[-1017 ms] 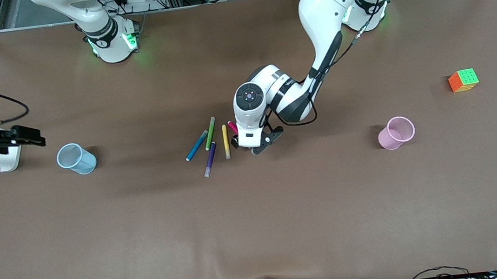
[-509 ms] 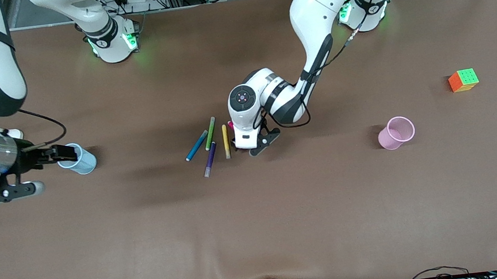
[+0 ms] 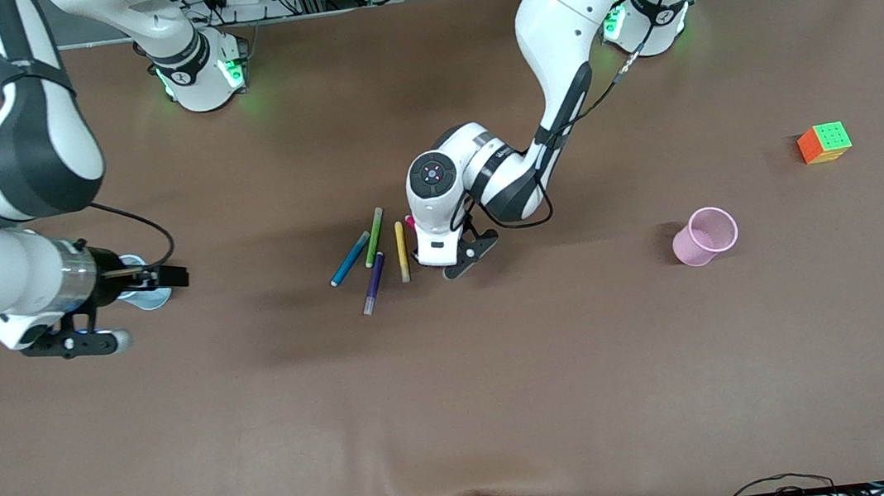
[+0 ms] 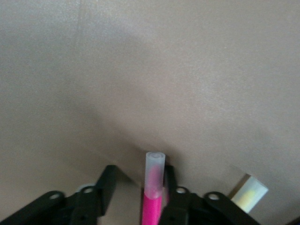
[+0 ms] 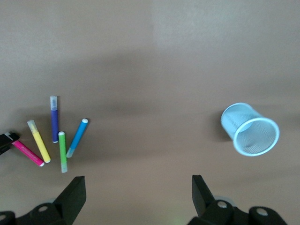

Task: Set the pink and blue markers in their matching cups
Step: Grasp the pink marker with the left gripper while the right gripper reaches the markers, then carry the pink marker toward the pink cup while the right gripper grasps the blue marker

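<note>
- Left tool [image 4: 136,192] is down at the bench [image 3: 461,412], fingers straddling the slim magenta-pink felt-tip marker [image 4: 152,197]; one finger [image 4: 169,180] looks close against the barrel, the other stands off with a gap, so the tool is narrowed around the marker but a firm clamp is not confirmed.
- In the front view only the marker's tip [image 3: 409,222] shows beside the left wrist, just beside the yellow felt-tip pen [image 3: 402,251].
- The pale translucent cap end [image 4: 154,164] pokes out past the fingertips, so the grip sits on the barrel.
- Judged step: pick of the pink marker. The fingers should be fully closed and centred on the barrel before any lift, and the lift kept straight up so the yellow pen is not dragged.
- The small pastel-pink mesh cup [image 3: 705,235] stands upright toward the left arm's end of the bench, well apart from the pens.
- The bright blue felt-tip marker [image 3: 349,258] lies flat beside the lime-green pen [image 3: 373,237] and the dark purple pen [image 3: 373,283], untouched.
- Right tool [image 5: 138,197] is spread wide and empty, hovering over the light-blue mesh cup [image 5: 250,128], which is partly hidden under the right wrist in the front view.
- A multicoloured puzzle cube [image 3: 824,143] sits clear of the work.
</note>
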`<control>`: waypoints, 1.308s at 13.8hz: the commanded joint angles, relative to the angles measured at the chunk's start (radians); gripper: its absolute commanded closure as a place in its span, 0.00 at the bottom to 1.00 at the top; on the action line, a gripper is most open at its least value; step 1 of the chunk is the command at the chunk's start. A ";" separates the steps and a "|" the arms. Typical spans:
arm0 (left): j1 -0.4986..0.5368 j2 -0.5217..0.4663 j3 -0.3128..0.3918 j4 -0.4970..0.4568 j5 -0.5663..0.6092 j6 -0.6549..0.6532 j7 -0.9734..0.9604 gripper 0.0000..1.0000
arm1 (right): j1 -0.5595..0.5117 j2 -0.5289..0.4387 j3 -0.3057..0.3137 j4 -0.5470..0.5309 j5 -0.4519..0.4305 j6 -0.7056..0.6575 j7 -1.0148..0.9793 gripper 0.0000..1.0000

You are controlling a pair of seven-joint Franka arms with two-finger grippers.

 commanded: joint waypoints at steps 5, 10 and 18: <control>-0.007 0.014 0.007 0.021 0.017 0.008 -0.010 0.78 | 0.014 -0.003 -0.004 -0.070 0.116 0.001 0.127 0.00; 0.008 -0.014 0.008 0.021 0.014 0.008 -0.009 0.95 | 0.124 -0.004 -0.004 -0.149 0.116 0.093 0.356 0.00; 0.105 -0.104 0.007 0.004 0.027 -0.095 0.010 1.00 | 0.248 -0.004 -0.004 -0.337 0.117 0.332 0.506 0.00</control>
